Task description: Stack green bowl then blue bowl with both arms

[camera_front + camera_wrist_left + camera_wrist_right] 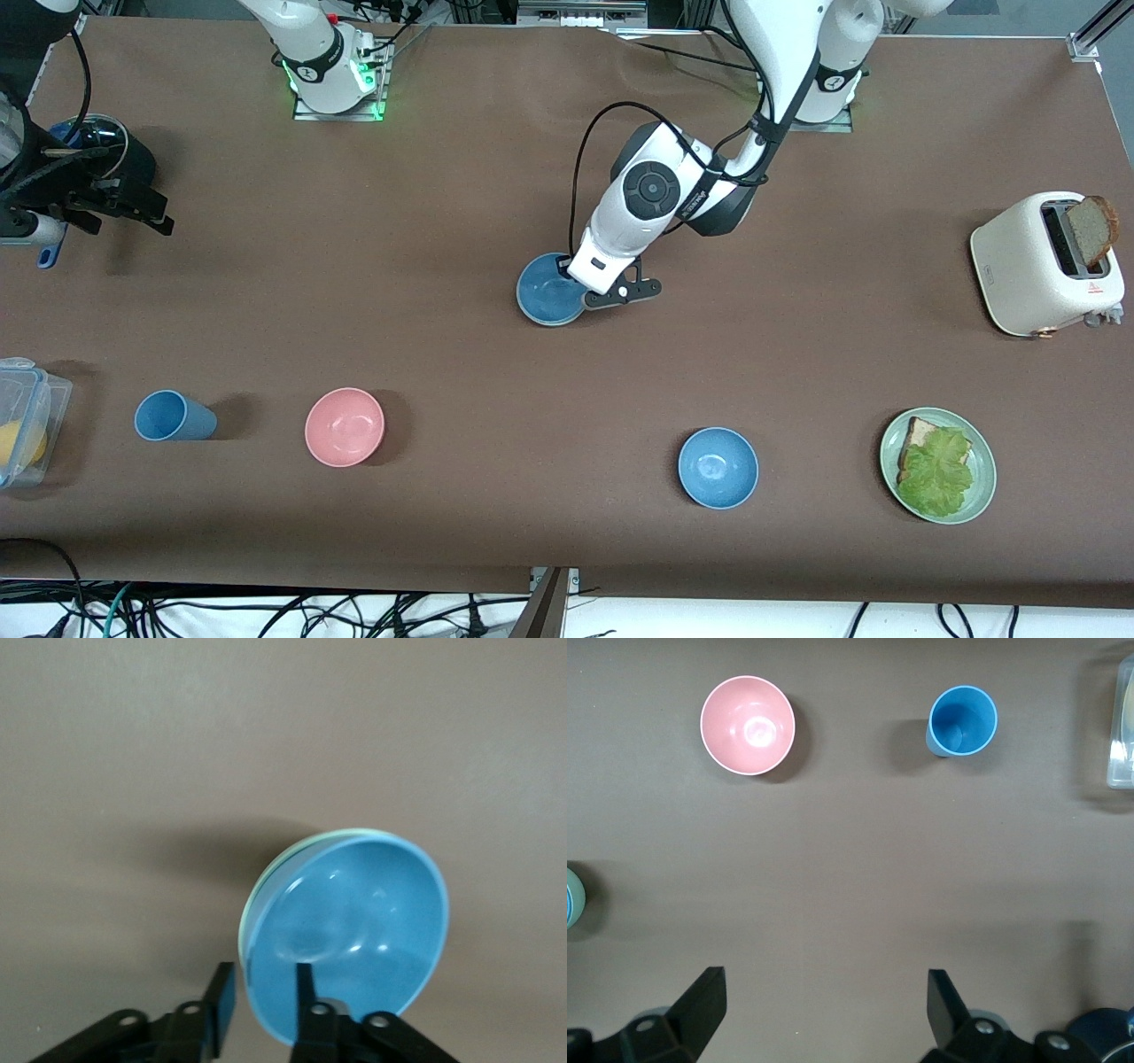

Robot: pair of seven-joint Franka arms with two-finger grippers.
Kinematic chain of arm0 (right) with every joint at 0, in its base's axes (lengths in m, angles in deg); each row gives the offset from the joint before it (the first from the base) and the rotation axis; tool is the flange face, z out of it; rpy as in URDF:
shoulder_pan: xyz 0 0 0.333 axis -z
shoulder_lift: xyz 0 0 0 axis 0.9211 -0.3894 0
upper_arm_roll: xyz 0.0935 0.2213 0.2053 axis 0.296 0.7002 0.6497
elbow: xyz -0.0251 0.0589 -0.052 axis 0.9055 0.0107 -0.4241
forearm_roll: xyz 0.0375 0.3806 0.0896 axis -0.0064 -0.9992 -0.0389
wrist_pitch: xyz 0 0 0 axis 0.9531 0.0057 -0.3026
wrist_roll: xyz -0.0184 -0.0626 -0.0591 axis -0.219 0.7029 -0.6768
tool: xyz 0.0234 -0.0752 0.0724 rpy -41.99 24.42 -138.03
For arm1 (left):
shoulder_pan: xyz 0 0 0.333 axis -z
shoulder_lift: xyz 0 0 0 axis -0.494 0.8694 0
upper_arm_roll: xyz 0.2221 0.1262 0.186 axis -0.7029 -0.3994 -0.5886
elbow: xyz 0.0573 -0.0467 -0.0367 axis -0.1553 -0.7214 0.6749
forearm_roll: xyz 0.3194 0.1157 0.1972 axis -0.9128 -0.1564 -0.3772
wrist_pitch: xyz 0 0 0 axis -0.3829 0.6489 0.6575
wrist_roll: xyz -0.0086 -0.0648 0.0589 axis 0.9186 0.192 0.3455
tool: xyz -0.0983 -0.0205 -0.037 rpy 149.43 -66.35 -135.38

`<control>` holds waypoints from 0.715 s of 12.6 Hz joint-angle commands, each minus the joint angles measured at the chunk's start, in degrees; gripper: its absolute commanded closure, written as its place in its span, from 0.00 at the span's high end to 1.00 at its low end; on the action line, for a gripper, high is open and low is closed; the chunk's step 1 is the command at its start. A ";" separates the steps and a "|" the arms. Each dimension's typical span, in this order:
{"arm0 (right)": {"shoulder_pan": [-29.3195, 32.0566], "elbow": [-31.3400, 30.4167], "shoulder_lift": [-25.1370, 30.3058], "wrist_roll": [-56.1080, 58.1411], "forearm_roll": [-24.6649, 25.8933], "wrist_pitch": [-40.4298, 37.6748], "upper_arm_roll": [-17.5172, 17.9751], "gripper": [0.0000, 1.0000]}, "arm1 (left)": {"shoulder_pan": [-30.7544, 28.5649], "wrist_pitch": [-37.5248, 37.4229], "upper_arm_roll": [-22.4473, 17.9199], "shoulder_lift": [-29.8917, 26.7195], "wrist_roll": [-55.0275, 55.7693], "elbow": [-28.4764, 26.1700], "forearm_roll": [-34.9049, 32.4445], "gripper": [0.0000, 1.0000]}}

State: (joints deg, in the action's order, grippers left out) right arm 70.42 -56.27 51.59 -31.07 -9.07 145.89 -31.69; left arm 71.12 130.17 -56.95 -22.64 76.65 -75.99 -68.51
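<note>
Blue bowl (354,935) sits nested in the green bowl (266,881) mid-table; the left gripper (266,997) straddles its thin rim, slightly parted. Light, rigid, likely slick: pinch the rim. Right gripper (824,997) waits wide open.

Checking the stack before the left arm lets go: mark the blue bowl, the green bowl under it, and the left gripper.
blue bowl (354,930), left wrist view, inner floor.
green bowl (259,890), left wrist view, pale rim sliver showing beside the blue bowl.
left gripper (264,999), left wrist view, midway between fingertips straddling the blue bowl's rim.
</note>
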 commanded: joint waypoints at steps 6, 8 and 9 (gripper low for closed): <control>0.79 1.66 -0.61 -0.06 0.43 -1.90 0.76 1.00 | -4.67 -21.99 -7.73 -8.34 -6.47 11.93 -8.72 1.00; 0.79 1.66 -0.61 -0.06 0.43 -1.90 0.76 1.00 | -9.67 -26.29 -7.73 -12.30 -14.36 11.94 -12.26 1.00; 0.79 1.66 -0.61 -0.06 0.43 -1.90 0.85 1.00 | -12.39 -28.22 -7.56 -14.32 -19.37 12.02 -13.14 1.00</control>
State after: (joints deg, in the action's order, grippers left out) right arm 70.45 -56.23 51.56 -31.08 -9.07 145.31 -31.68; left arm 62.68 105.26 -65.19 -33.38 64.90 -63.34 -79.49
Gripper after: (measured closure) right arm 0.000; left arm 0.000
